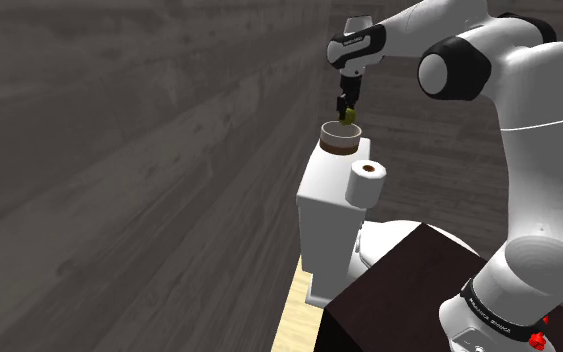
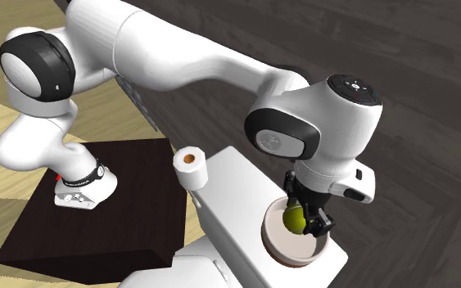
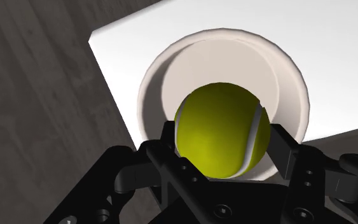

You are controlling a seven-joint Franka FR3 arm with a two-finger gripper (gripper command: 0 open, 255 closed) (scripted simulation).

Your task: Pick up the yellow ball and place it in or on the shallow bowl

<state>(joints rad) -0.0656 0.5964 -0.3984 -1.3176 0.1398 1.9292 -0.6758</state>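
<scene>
Yellow-green, one ball [image 3: 222,130] sits clasped in the black jaws over one pale bowl [image 3: 234,60], near one white roll [image 2: 191,169].

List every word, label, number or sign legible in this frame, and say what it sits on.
No text here can be read.
Pale lettering on the dark band at the base of the arm: too small to read.
Pale lettering on the dark wrist band above the gripper: too small to read.
Yellow tennis ball, shallow bowl and paper roll: no markings seen.
</scene>
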